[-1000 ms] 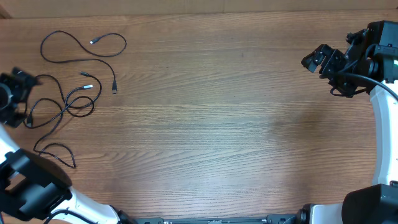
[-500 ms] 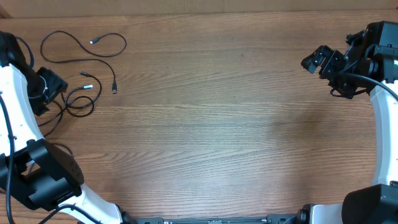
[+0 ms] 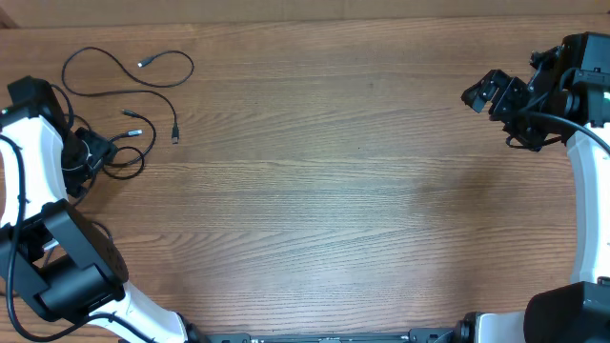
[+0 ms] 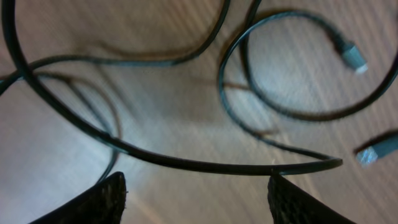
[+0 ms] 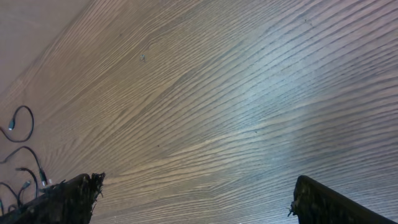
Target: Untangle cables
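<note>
Thin black cables lie at the table's far left. One cable makes a wide loop at the top, and a second cable curls below it, with silver plugs at the ends. My left gripper hovers at the left edge of that lower curl. In the left wrist view a cable strand runs across just ahead of my left gripper, which is open with bare wood between its fingers. Two silver plugs lie beyond. My right gripper is open at the far right, over bare wood.
The wooden table stretches between the two arms. My left arm's white link covers part of the lower cable. In the right wrist view the cables show small at the far left.
My left arm has swung in from the table's left edge to the lower cable's curl, and its jaws have narrowed somewhat. The right arm has not moved.
</note>
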Robot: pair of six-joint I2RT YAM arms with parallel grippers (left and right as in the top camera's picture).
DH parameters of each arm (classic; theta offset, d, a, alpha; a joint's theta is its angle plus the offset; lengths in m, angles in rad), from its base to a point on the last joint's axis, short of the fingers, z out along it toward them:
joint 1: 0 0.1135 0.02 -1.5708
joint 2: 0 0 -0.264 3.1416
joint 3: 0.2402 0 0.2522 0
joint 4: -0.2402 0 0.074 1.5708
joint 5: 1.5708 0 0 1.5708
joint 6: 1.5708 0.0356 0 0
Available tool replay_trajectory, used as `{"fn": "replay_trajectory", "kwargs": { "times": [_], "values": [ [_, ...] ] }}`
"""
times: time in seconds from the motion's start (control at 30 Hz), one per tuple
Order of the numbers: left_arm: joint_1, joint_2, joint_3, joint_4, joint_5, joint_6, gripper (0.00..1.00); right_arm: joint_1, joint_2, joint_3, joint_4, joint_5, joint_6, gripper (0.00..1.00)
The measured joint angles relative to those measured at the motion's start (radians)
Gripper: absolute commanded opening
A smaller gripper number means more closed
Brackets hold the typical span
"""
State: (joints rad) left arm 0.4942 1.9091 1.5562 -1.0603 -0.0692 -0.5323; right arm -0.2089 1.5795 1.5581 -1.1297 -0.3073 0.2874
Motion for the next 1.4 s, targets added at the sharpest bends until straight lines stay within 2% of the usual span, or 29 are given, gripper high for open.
{"fn": "replay_trajectory", "kwargs": {
  "times": [0.27, 0.33, 0.43, 0.63, 0.83, 0.9, 1.1, 1.23, 1.4],
  "values": [
    [0.000, 0.000, -0.012, 0.138, 0.024, -0.016, 0.61, 0.000, 0.000, 0.000, 0.009, 0.000, 0.000, 1.00],
    [0.000, 0.005, -0.012, 0.167, 0.049, -0.016, 0.66, 0.000, 0.001, 0.000, 0.012, 0.000, 0.000, 1.00],
    [0.000, 0.034, -0.012, 0.167, 0.090, -0.015, 0.66, 0.000, 0.004, 0.000, 0.012, 0.000, 0.000, 1.00],
    [0.002, 0.109, -0.013, 0.144, 0.141, -0.002, 0.78, 0.000, 0.037, 0.000, 0.007, 0.000, 0.000, 1.00],
    [0.006, 0.103, 0.098, 0.024, 0.153, 0.044, 0.82, 0.001, 0.097, 0.000, -0.008, -0.001, 0.000, 1.00],
    [0.006, 0.085, 0.165, -0.011, 0.156, 0.053, 0.95, 0.001, 0.107, 0.000, -0.008, -0.005, 0.000, 1.00],
    [0.010, -0.035, 0.299, -0.216, 0.136, 0.004, 0.98, 0.001, 0.112, 0.000, -0.008, -0.014, 0.000, 1.00],
    [0.012, -0.074, 0.288, -0.322, 0.105, -0.092, 1.00, 0.001, 0.112, 0.000, -0.008, -0.023, 0.000, 1.00],
    [0.012, -0.057, 0.145, -0.237, 0.113, -0.142, 1.00, 0.001, 0.112, 0.000, -0.005, -0.029, 0.000, 1.00]
  ]
}}
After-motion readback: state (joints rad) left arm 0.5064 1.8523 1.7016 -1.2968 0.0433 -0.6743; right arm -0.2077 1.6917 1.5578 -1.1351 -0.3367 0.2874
